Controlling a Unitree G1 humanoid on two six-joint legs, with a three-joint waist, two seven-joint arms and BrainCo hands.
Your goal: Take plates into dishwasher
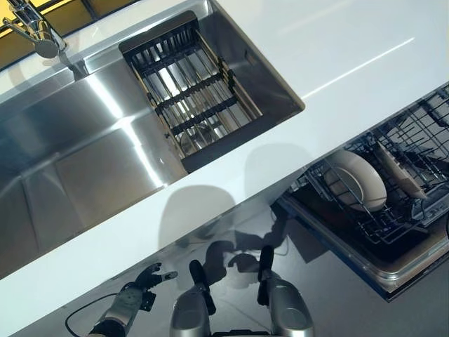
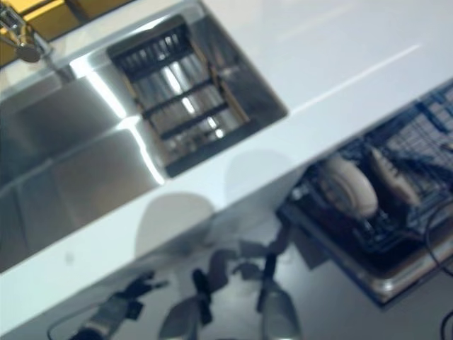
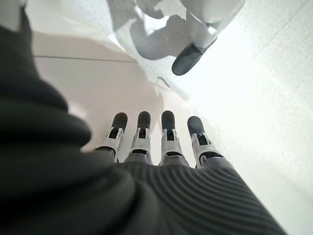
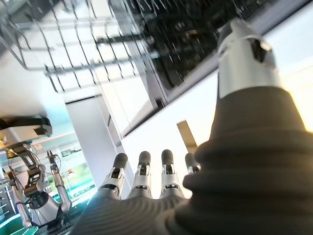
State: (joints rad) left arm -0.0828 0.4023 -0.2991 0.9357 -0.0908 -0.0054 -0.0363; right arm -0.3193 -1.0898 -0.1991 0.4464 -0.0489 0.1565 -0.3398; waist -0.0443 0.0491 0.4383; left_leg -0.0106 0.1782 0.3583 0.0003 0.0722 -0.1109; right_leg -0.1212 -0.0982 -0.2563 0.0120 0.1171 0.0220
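Two white plates stand on edge in the pulled-out dishwasher rack (image 1: pixel 403 228) at the right, below the counter: a round one (image 1: pixel 356 180) and a second one (image 1: pixel 400 168) just behind it. My left hand (image 1: pixel 140 284) hangs low at the lower left, in front of the counter and far from the plates; its fingers (image 3: pixel 168 139) are straight and hold nothing. My right hand (image 4: pixel 142 178) shows only in the right wrist view, where its fingers are straight and empty. The wire rack (image 4: pixel 73 49) and the dark dishwasher interior lie past them.
A steel sink (image 1: pixel 84 154) is set in the white counter (image 1: pixel 337 49), with a black wire drying basket (image 1: pixel 189 88) across its right end and a tap (image 1: pixel 38 35) at the far left. No plate shows in the basket.
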